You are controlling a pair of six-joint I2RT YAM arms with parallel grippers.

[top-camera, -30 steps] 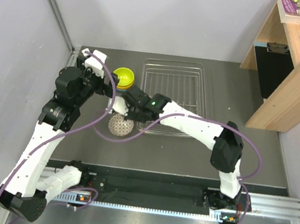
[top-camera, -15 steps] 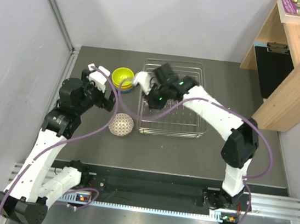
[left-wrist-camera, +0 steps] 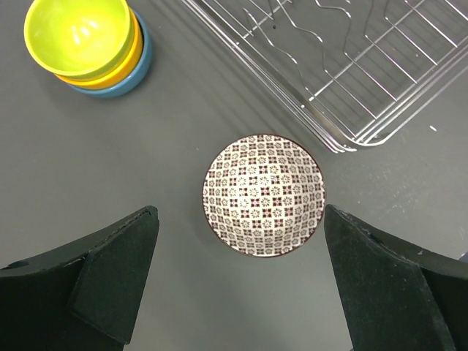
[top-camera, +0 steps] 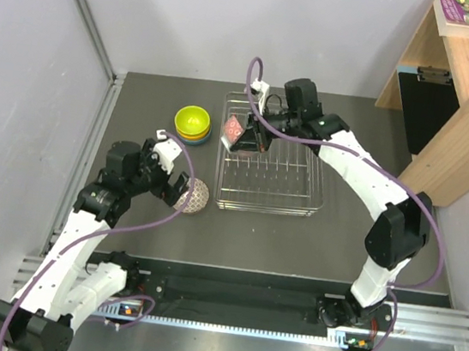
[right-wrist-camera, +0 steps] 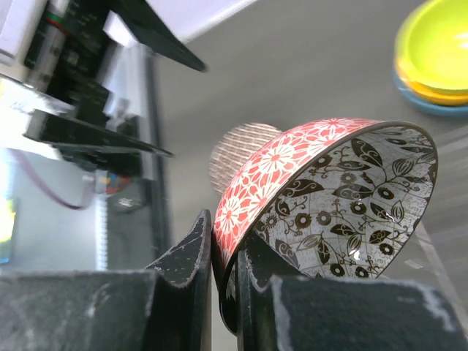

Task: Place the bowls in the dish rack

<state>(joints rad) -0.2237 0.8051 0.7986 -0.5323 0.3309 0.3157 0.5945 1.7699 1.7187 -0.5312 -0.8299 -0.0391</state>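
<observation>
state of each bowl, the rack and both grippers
red-patterned bowl, tilted, held over the dish rack
brown-patterned bowl, on the table, untouched
yellow, orange, blue bowls, nested upright
dish rack, no bowl set down inside
left gripper, open
right gripper, shut on red-patterned bowl

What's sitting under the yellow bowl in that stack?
An orange bowl, then a blue bowl at the bottom, all nested. Only their rims show; the yellow bowl covers their insides.

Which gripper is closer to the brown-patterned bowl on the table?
Left. The left gripper hangs open above the brown-patterned bowl; the right gripper holds the red-patterned bowl over the dish rack.
</observation>
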